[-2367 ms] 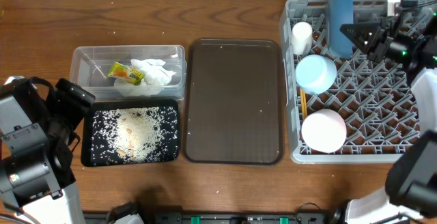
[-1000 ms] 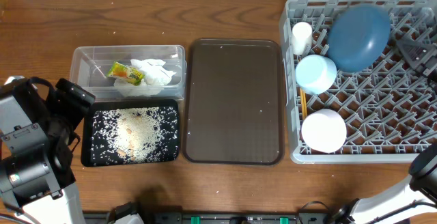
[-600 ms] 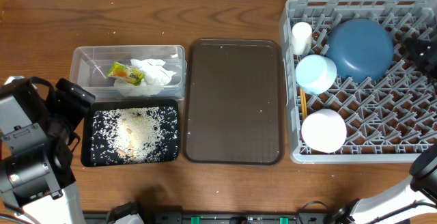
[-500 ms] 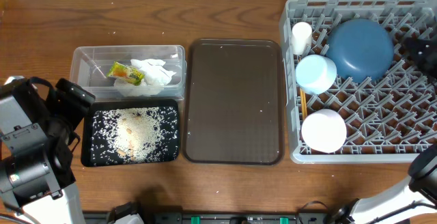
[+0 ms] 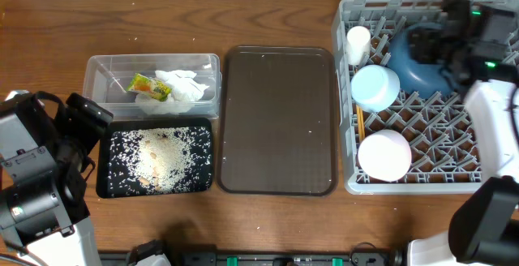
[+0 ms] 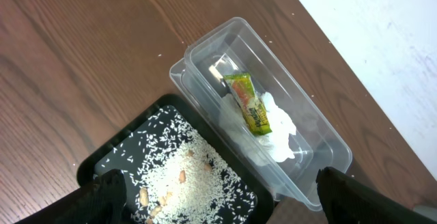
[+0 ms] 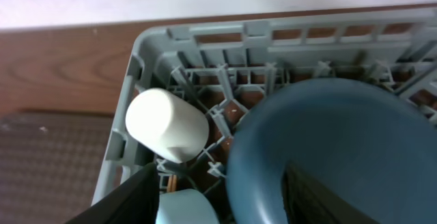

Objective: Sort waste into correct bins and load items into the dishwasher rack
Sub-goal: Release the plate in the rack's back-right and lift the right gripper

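The dark-blue dish (image 5: 415, 70) (image 7: 328, 142) lies in the back of the grey dishwasher rack (image 5: 349, 186) (image 7: 198, 36). My right gripper (image 5: 423, 43) (image 7: 220, 186) hovers open over the dish's left rim, and a gap shows beside the left finger. Left of the dish are the white cup (image 5: 358, 43) (image 7: 167, 125), the light-blue bowl (image 5: 375, 87), the chopsticks (image 5: 359, 122) and the white bowl (image 5: 383, 154). Napkin (image 5: 186, 87) (image 6: 276, 132) and wrapper (image 5: 148, 86) (image 6: 249, 102) sit in the clear tub (image 5: 92, 75). Rice (image 5: 158, 159) (image 6: 191, 176) covers the black tray (image 5: 104, 183). My left gripper (image 5: 85, 113) (image 6: 218, 200) hangs wide open above it, holding nothing.
A brown serving tray (image 5: 278, 120) lies between the bins and the rack. The left arm's body fills the table's front-left corner. Bare wooden table (image 5: 203, 23) runs along the back, ending at a white wall.
The dish tipped from standing on edge to lying flat. My right arm drew off to the right edge, then came back over the dish's left rim. The left arm stayed put.
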`<state>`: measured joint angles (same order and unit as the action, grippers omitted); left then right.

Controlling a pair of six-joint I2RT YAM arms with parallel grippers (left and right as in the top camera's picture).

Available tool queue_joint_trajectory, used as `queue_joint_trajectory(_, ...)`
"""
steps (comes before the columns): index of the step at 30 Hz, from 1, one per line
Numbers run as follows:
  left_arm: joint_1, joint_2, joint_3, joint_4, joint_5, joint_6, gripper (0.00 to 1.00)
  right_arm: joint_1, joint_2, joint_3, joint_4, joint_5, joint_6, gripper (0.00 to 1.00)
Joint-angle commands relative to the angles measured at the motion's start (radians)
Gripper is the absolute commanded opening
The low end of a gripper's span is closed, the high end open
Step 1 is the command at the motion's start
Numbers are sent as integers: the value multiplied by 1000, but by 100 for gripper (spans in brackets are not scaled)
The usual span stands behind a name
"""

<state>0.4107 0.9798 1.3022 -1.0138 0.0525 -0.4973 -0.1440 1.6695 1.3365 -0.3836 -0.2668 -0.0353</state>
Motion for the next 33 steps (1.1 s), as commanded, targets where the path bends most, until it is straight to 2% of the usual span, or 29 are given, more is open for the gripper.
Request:
queue_joint_trajectory(1, 5, 0, 5, 0, -1, 6, 91, 43, -13, 10, -19, 158, -60, 60)
queue_joint_trajectory(2, 5, 0, 5, 0, -1, 6, 91, 52, -13, 10, -35, 159, -60, 64)
queue_joint_trajectory(3, 5, -1, 5, 0, -1, 6, 91, 56, -13, 10, -50, 158, -60, 73)
queue_joint_trajectory(4, 5, -1, 5, 0, -1, 6, 91, 58, -13, 10, -66, 158, -59, 99)
queue_joint_trajectory(14, 5, 0, 5, 0, -1, 6, 91, 60, -12, 10, -218, 158, -48, 99)
queue_joint_trajectory(33, 5, 0, 5, 0, -1, 6, 91, 57, -29, 8, -238, 158, -48, 99)
